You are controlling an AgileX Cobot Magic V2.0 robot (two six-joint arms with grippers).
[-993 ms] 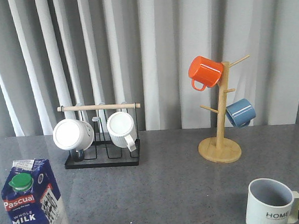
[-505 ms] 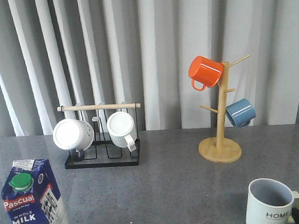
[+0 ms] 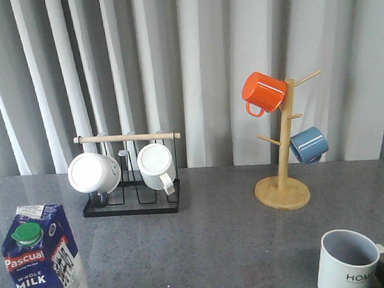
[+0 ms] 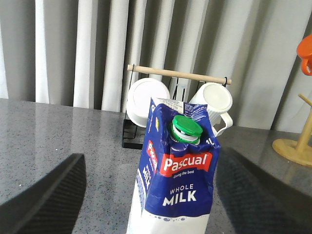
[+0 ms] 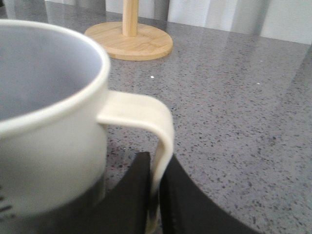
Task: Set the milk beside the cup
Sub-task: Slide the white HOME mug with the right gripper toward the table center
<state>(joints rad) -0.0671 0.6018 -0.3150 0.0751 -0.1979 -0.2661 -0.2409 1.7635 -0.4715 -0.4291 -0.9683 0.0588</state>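
— Where is the milk carton (image 4: 176,170)?

— Upright on the grey worktop (image 3: 217,240), straight ahead of the left pincer (image 4: 151,195), between its two dark fingers (image 4: 46,197). They are spread wide on either side of the carton and do not touch it. The green cap (image 4: 186,128) and red "Pascual" band face the wrist camera.

— And the HOME mug (image 3: 349,261)?

— At the near right of the worktop, well apart from the carton. The right pincer (image 5: 153,195) is right at its handle (image 5: 146,119): two dark fingers (image 5: 129,195) stand narrowly either side of the handle's lower end. They are closing on it.

— Beyond the pincers?

— A black wire rack (image 3: 131,187) with two white mugs (image 3: 93,172), and a wooden mug tree (image 3: 282,171) with an orange mug (image 3: 263,92) and a blue mug (image 3: 309,144).
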